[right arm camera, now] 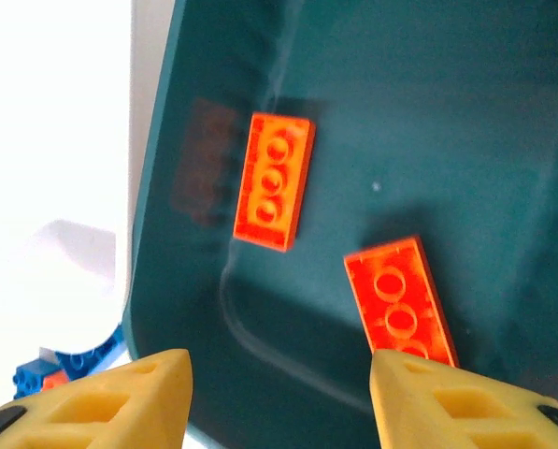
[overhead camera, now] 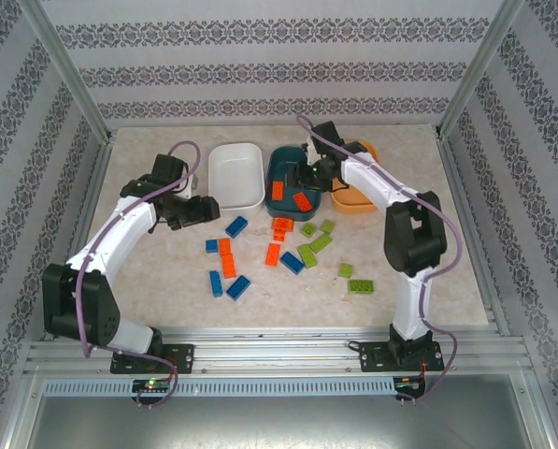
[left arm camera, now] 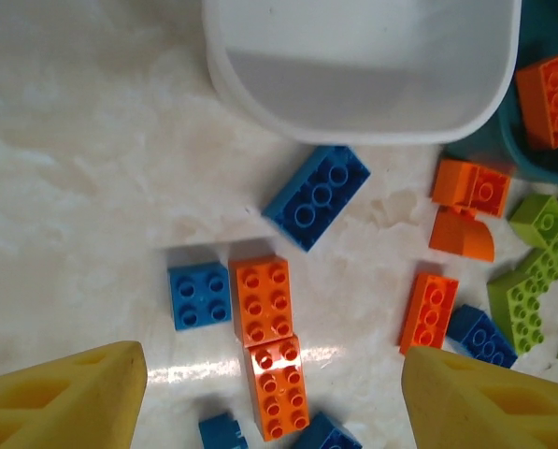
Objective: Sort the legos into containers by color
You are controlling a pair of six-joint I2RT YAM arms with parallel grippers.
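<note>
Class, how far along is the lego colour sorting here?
Done: two orange bricks lie in the teal tray. In hand: nothing; the right gripper hangs open over that tray, the left gripper open over the table. Left: white tray empty; blue, green and more orange bricks lie loose there.

In the top view the right arm [overhead camera: 381, 192] hides the middle of the orange tray [overhead camera: 353, 204]. The left wrist view cuts the white tray [left arm camera: 353, 126] at 12 o'clock, the teal tray [left arm camera: 514, 140] at 2 o'clock and a blue brick [left arm camera: 224, 432] at 6 o'clock. In the right wrist view an orange brick [right arm camera: 400, 299] ends behind a fingertip [right arm camera: 465, 402] at 5 o'clock.
</note>
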